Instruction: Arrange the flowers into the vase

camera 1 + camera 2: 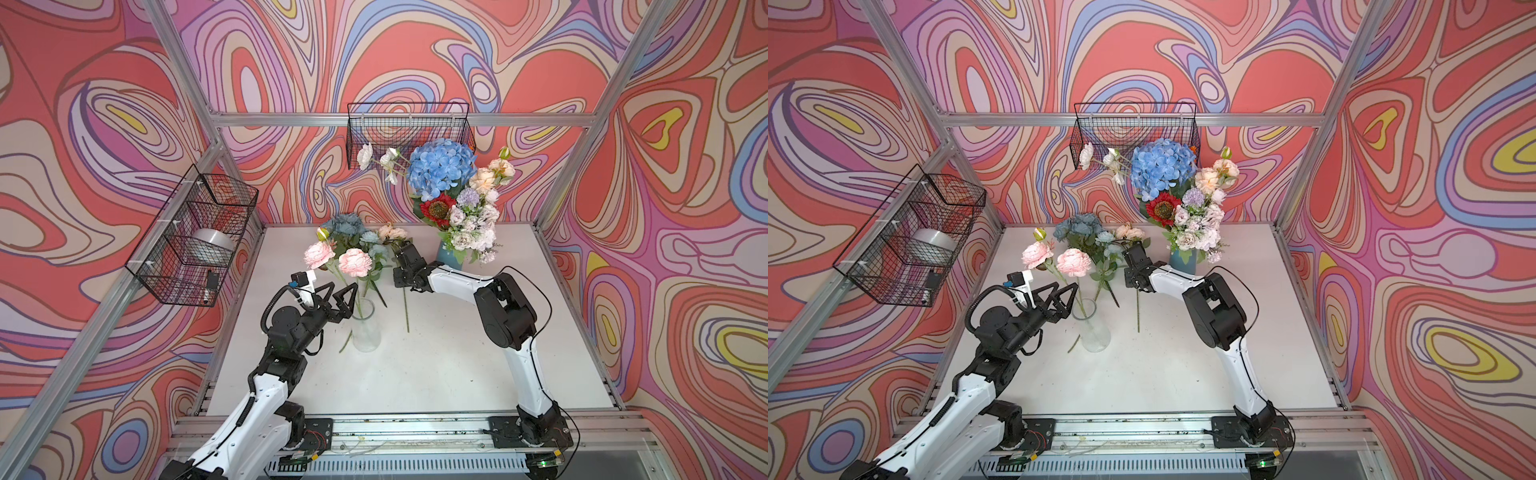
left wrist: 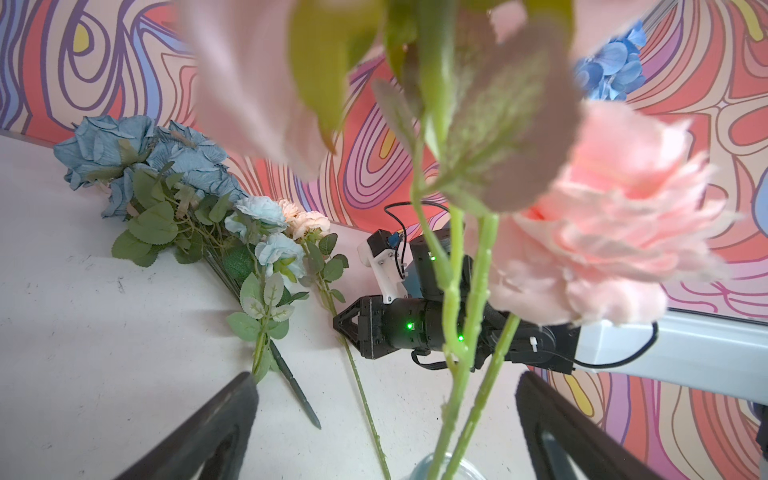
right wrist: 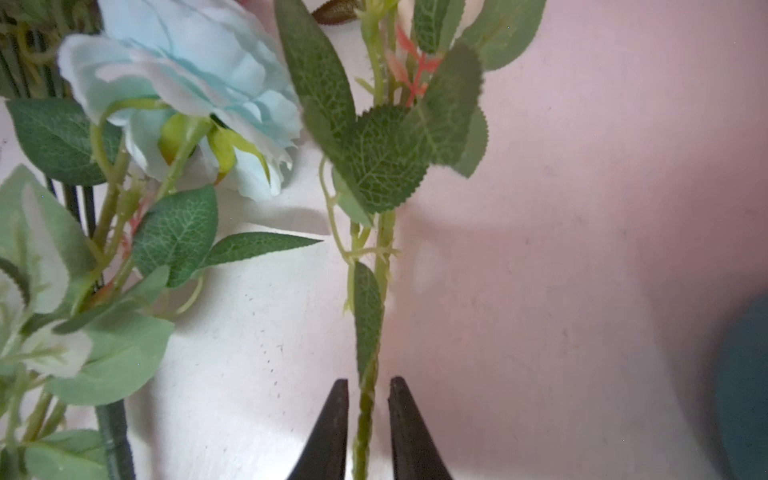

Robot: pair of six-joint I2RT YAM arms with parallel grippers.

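A clear glass vase (image 1: 365,328) (image 1: 1094,328) stands left of the table's middle and holds two pink flowers (image 1: 355,262) (image 2: 615,216) on green stems (image 2: 457,395). My left gripper (image 1: 345,286) (image 1: 1067,285) (image 2: 384,386) hangs open just above the vase's mouth, with the stems between its fingers and touching neither. A peach flower (image 1: 392,231) (image 2: 305,218) lies on the table. My right gripper (image 1: 395,246) (image 3: 368,384) straddles its stem (image 3: 380,266), the jaws narrow with a slim gap on each side. Beside it lies a bunch of dusty-blue roses (image 1: 348,224) (image 2: 124,145).
At the back right a blue pot (image 1: 451,257) holds a full bouquet with a blue hydrangea (image 1: 440,166) and a red sunflower (image 1: 437,208). Wire baskets hang on the left wall (image 1: 195,237) and the back wall (image 1: 409,129). The lower end of a light-blue flower's stem (image 1: 345,345) shows by the vase's foot.
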